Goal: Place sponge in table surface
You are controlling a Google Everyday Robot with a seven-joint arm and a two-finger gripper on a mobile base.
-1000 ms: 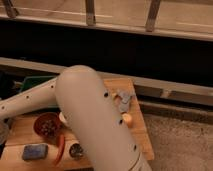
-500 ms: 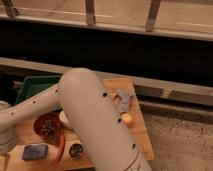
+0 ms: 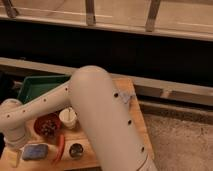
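The blue-grey sponge (image 3: 35, 151) lies flat on the table surface (image 3: 102, 161) near its front left corner. My arm sweeps from the big white link in the middle out to the left, where the wrist bends down. The gripper (image 3: 16, 156) hangs at the far left edge, just left of the sponge and low over the wood. It is open and holds nothing. Most of the gripper is cut off by the wrist and the picture's edge.
A red bowl (image 3: 48, 125) and a white cup (image 3: 68, 118) stand behind the sponge. A green tray (image 3: 40, 86) sits at the back left. A red stick-like item (image 3: 61, 146) and a small round can (image 3: 76, 150) lie right of the sponge. A grey object (image 3: 126, 97) is at the back right.
The wrist has swung in from the left and come down beside the sponge. The sponge has not moved.
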